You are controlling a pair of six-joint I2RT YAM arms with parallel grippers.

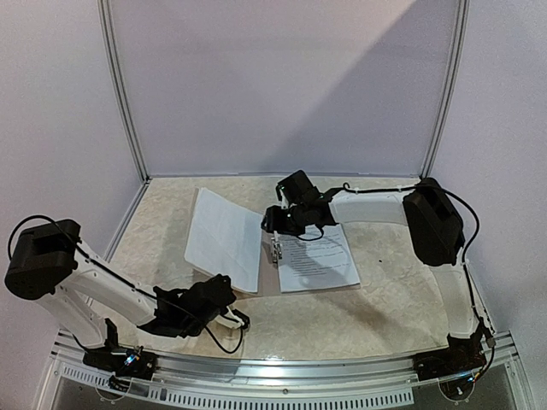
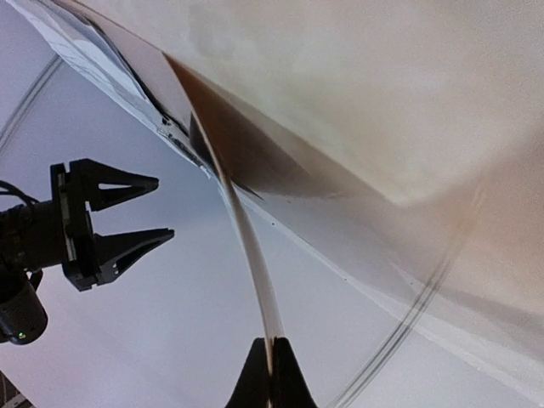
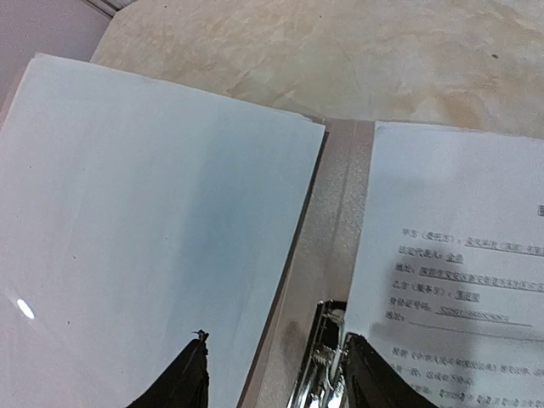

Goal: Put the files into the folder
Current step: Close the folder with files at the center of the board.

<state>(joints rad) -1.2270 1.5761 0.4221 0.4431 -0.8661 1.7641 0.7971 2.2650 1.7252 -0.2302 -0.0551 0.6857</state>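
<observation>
Beige counter (image 1: pixel 385 307), open tan card folder (image 3: pixel 336 204), printed white paper sheets (image 1: pixel 320 260).
My left claw (image 2: pixel 272 374) clamps cover tight; right claw (image 3: pixel 276 378) half-open, empty; I'd fold cover over slowly.

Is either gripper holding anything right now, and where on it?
The left gripper is shut on the folder, pinching the near edge of its raised left flap. The right gripper stands open over the metal clip, holding nothing.
</observation>
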